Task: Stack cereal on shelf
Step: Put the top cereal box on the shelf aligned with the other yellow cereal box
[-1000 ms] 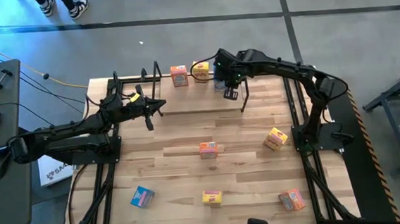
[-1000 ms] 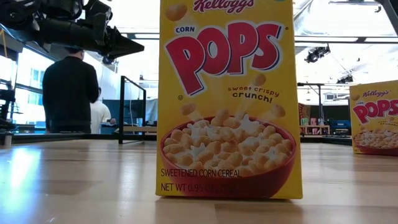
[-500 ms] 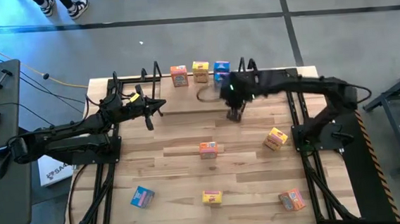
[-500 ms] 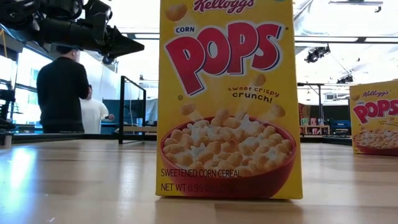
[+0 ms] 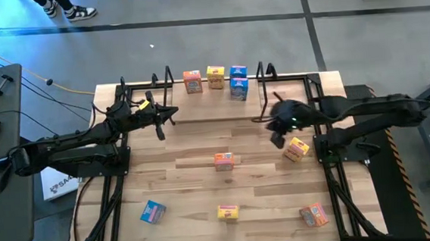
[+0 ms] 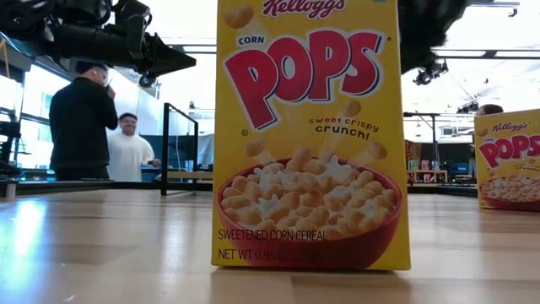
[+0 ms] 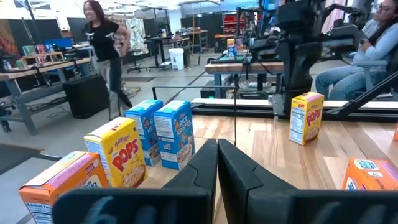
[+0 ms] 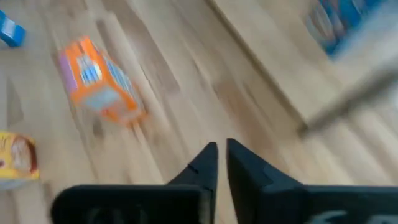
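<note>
Both grippers have nothing in them. The left gripper (image 5: 170, 114) has its jaws pressed fully together, and it hovers near the table's far-left corner, by the left end of the shelf (image 5: 198, 100). In its wrist view the two dark fingers (image 7: 205, 165) meet with no gap. The right gripper (image 5: 277, 140) has its jaws nearly together with just a thin slit between them, holding nothing. It hangs over the table toward the right edge, just beside a tilted yellow box (image 5: 297, 149).

Four small cardboard boxes stand upright in a row on the shelf's light wooden board along the far edge: an orange box (image 5: 192, 82), a yellow Corn Pops box (image 5: 216, 77), then two blue boxes (image 5: 238, 82), one touching the other. Black wire uprights close off both ends of the shelf.

The rest of the cereal is scattered on the pale plank tabletop (image 5: 189, 183). An orange carton (image 5: 224, 161) sits around the middle, long axis running left to right. A blue carton (image 5: 152, 211) lies skewed near the near-left corner, a yellow carton (image 5: 227, 212) stands by the near edge, and another orange one (image 5: 313, 215) lies skewed near the near-right corner.
</note>
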`<act>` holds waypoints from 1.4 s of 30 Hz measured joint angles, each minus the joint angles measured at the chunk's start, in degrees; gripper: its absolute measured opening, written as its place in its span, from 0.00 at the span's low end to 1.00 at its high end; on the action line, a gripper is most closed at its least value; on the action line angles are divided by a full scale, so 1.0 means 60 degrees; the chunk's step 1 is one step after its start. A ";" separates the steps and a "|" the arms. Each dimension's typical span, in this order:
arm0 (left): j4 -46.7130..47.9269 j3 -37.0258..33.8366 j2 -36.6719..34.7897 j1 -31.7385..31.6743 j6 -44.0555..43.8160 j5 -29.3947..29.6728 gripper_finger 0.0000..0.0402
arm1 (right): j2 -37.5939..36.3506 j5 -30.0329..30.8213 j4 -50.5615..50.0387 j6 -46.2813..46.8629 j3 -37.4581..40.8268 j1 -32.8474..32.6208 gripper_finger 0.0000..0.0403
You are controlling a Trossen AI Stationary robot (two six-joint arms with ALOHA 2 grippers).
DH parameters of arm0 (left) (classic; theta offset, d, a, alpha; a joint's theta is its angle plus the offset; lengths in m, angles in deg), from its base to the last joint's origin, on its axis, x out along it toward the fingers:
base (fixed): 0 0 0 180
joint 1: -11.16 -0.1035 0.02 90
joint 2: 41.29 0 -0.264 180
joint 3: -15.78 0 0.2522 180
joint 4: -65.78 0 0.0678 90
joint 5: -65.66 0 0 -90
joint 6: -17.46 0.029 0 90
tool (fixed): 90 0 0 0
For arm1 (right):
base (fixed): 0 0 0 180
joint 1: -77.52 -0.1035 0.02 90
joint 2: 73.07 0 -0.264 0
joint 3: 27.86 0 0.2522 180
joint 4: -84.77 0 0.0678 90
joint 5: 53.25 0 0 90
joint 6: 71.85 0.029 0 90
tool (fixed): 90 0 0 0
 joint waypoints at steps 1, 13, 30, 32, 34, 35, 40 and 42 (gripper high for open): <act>-0.0004 0.0000 0.0000 0.0000 -0.0004 0.0000 0.01 | -0.0234 0.0122 -0.0637 0.0510 -0.0085 -0.0188 0.08; 0.0010 0.0000 0.0000 -0.0002 -0.0004 0.0000 0.01 | -0.0331 0.0124 -0.5370 0.5752 -0.0508 -0.2470 0.69; 0.0014 0.0000 0.0000 -0.0004 -0.0084 0.0004 0.01 | 0.0151 -0.0516 -0.4773 0.7212 0.1200 -0.2952 0.70; -0.0005 0.0000 0.0000 -0.0002 -0.0089 0.0004 0.01 | 0.0151 -0.0560 -0.4511 0.7207 0.1330 -0.2949 0.64; -0.0037 0.0000 0.0000 -0.0002 -0.0153 0.0004 0.01 | 0.0151 -0.0615 -0.4269 0.7196 0.1464 -0.2949 0.57; -0.0044 0.0000 0.0000 -0.0004 -0.0157 0.0004 0.01 | 0.0151 -0.0633 -0.4119 0.7171 0.1540 -0.2949 0.53; -0.0046 0.0000 0.0000 -0.0001 -0.0157 0.0004 0.01 | 0.0151 -0.0729 -0.3636 0.6973 0.1655 -0.2949 0.36; -0.0049 0.0000 0.0000 -0.0004 -0.0157 0.0004 0.01 | 0.0151 -0.0664 -0.3579 0.6817 0.1515 -0.2949 0.32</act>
